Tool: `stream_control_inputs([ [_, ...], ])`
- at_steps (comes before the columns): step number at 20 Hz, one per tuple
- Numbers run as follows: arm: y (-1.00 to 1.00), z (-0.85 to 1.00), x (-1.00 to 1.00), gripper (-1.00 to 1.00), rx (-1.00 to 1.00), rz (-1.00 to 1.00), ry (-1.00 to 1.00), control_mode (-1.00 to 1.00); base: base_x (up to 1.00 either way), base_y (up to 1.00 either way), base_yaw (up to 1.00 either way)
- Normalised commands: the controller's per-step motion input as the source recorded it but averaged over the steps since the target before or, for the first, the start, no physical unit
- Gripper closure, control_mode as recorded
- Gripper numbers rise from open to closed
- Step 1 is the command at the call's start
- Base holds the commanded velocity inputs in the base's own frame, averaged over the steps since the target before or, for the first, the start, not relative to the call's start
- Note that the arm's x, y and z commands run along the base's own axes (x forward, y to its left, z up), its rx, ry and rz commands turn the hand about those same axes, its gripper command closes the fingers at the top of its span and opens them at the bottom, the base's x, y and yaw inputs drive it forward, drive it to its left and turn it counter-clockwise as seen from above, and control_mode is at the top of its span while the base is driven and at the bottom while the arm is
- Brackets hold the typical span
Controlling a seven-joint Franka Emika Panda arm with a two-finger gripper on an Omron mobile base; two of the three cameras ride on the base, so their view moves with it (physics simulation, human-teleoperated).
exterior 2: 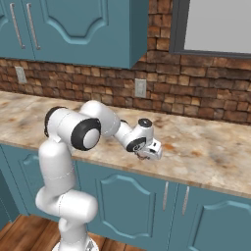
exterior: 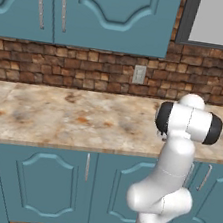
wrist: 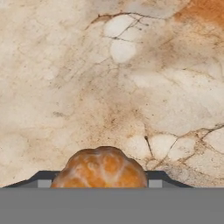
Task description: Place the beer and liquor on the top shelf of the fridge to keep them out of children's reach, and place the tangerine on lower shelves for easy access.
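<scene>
The tangerine (wrist: 101,168), a small round orange-tan fruit, rests on the marbled stone counter (wrist: 109,87). It sits right between my two dark fingertips (wrist: 43,181), which press against its left and right sides. In the right base view my arm reaches forward and down, so the gripper (exterior 2: 148,155) sits low over the counter (exterior 2: 206,147) near its front edge. In the left base view my own elbow (exterior: 187,122) hides the hand. The beer, the liquor and the fridge with its shelves are out of view.
Teal wall cabinets (exterior: 98,10) hang above a brick backsplash with an outlet (exterior 2: 140,88). A window (exterior 2: 215,24) is at the upper right. Teal base cabinet doors (exterior: 47,185) run below the counter edge.
</scene>
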Motion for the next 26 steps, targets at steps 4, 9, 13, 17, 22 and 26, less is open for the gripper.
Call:
stream_control_inputs([
  [4,0.0,-0.13,-0.36,1.0,0.0,0.0,-0.07,-1.0,0.0,0.0,0.0],
  [9,0.09,0.7,-0.82,1.0,0.0,0.13,-0.28,-1.0,0.0,0.0,0.0],
  [13,0.18,1.0,-0.77,1.0,0.0,0.16,-0.48,-1.0,0.0,0.0,0.0],
  [17,0.48,1.0,-0.63,1.0,-0.01,0.15,-0.38,-1.0,0.0,0.0,0.0],
  [22,0.69,1.0,-0.53,1.0,-0.08,0.09,-0.11,-1.0,0.0,0.0,0.0],
  [26,0.73,1.0,-0.53,1.0,-0.14,0.04,0.0,-1.0,0.0,0.0,0.0],
])
